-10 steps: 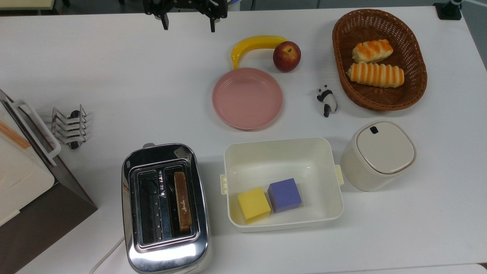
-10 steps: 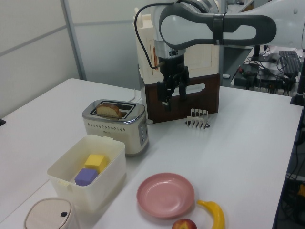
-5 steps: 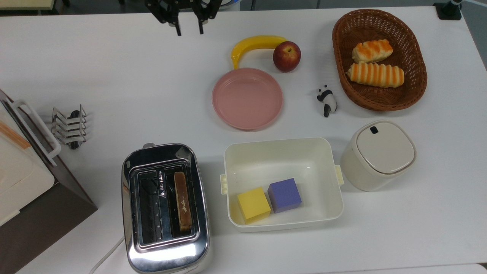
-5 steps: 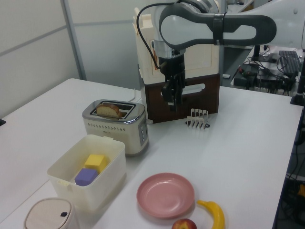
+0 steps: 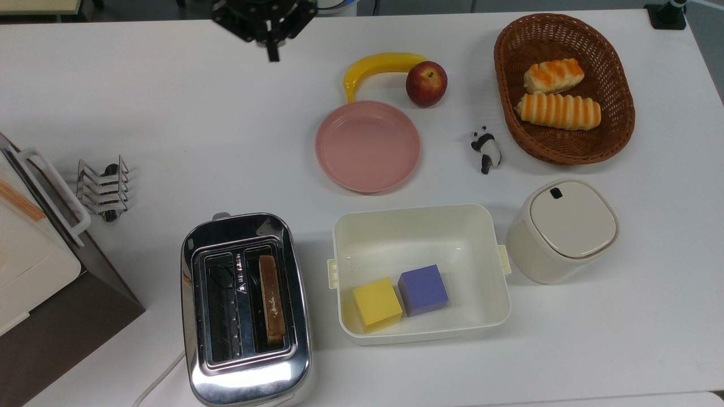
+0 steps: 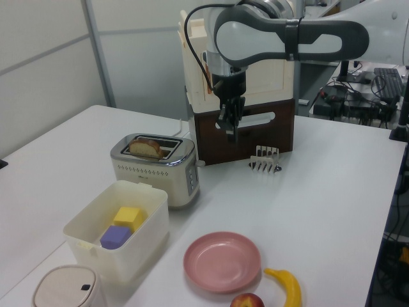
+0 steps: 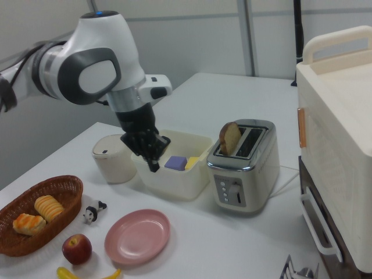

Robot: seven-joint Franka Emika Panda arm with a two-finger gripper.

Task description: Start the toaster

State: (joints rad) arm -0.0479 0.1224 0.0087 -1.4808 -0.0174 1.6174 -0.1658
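The chrome toaster (image 5: 246,367) stands near the bottom edge of the top view, with a slice of bread (image 5: 270,299) in one of its two slots. A small lever knob (image 5: 220,215) sticks out at its upper end, and the front panel with the lever (image 7: 234,189) shows in the right view. My gripper (image 5: 273,53) hangs in the air at the upper edge of the top view, far from the toaster. Its fingers are pressed together with nothing between them. In the left view the gripper (image 6: 230,131) hangs to the right of and above the toaster (image 6: 156,169).
A white-and-brown boxy appliance (image 5: 34,271) and a wire toast rack (image 5: 103,187) sit at the top view's left. Beside the toaster is a cream box (image 5: 421,226) holding two cubes. A pink plate (image 5: 367,146), banana (image 5: 379,63), apple (image 5: 426,83), bread basket (image 5: 622,130), panda figure (image 5: 485,148) and lidded bin (image 5: 565,229) lie further right.
The fingers have closed from wide apart to shut. The gripper stayed at about the same spot above the table; nothing on the table moved.
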